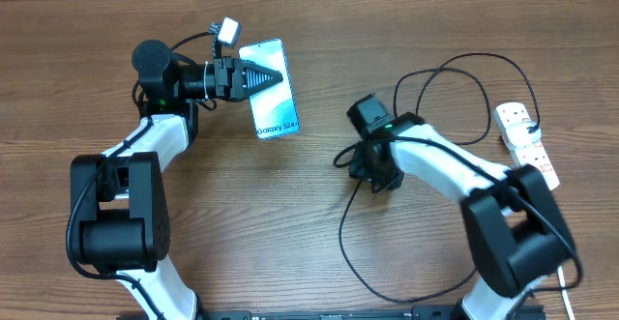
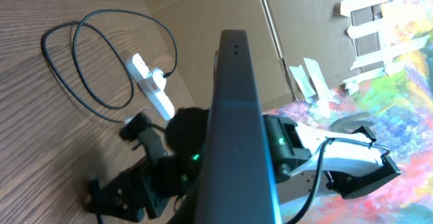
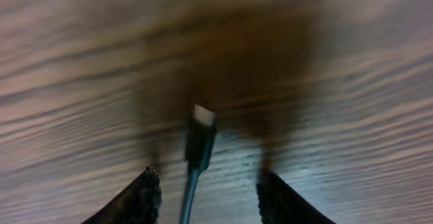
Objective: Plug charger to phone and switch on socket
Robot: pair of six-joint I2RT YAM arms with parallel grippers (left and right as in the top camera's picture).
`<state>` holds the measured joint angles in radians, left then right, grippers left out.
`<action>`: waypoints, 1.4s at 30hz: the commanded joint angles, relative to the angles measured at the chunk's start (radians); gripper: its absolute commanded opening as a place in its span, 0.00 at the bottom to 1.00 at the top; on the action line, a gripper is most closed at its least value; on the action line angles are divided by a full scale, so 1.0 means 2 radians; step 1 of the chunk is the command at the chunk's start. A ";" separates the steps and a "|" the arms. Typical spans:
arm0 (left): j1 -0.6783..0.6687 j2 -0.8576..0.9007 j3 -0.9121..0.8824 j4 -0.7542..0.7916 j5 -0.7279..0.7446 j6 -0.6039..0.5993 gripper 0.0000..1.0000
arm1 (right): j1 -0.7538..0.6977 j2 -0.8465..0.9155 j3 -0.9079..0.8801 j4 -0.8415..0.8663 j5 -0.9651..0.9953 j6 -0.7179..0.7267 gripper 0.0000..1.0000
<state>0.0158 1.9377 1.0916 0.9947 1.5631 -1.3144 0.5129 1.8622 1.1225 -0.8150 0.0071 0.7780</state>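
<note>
Left fingers (image 1: 253,76) clamp the phone (image 1: 274,102) at its long edge, screen facing up. To the right of the phone, the right fingers (image 3: 143,195) are spread over the counter (image 1: 290,223), one on each side of the charger (image 3: 201,139) plug, not touching it. The charger cable loops farther right to the socket (image 1: 527,141), well apart from the phone.
</note>
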 commanded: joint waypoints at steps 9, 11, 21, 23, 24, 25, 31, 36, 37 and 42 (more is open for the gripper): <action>0.005 -0.004 0.005 0.002 0.009 -0.032 0.04 | 0.026 0.023 -0.002 -0.013 0.028 0.060 0.18; 0.005 -0.004 0.005 0.002 0.008 -0.036 0.04 | 0.026 0.033 0.000 -0.016 0.029 0.053 0.04; 0.005 -0.004 0.005 0.002 0.009 -0.043 0.04 | -0.023 0.002 0.052 -0.041 -0.027 -0.091 0.04; 0.005 -0.004 0.005 0.002 0.009 -0.043 0.04 | -0.045 -0.032 0.061 -0.057 -0.089 -0.162 0.04; 0.005 -0.004 0.005 0.002 0.009 -0.042 0.04 | -0.052 -0.049 0.062 -0.060 -0.131 -0.195 0.04; 0.006 -0.004 0.005 0.002 0.009 -0.042 0.04 | -0.057 -0.065 0.062 -0.064 -0.170 -0.225 0.04; 0.005 -0.004 0.005 0.002 0.006 -0.031 0.04 | -0.051 -0.168 0.062 -0.100 -0.361 -0.342 0.04; 0.005 -0.004 0.005 0.002 -0.007 -0.025 0.04 | 0.001 -0.196 0.062 -0.115 -0.372 -0.348 0.04; 0.005 -0.004 0.005 0.002 -0.009 -0.023 0.04 | 0.014 -0.196 0.061 -0.113 -0.372 -0.348 0.04; 0.003 -0.004 0.005 0.002 0.001 -0.012 0.04 | 0.070 -0.188 0.061 -0.067 -0.378 -0.337 0.04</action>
<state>0.0158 1.9377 1.0916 0.9943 1.5597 -1.3769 0.6067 1.4776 1.2304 -0.9890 -0.6960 0.1261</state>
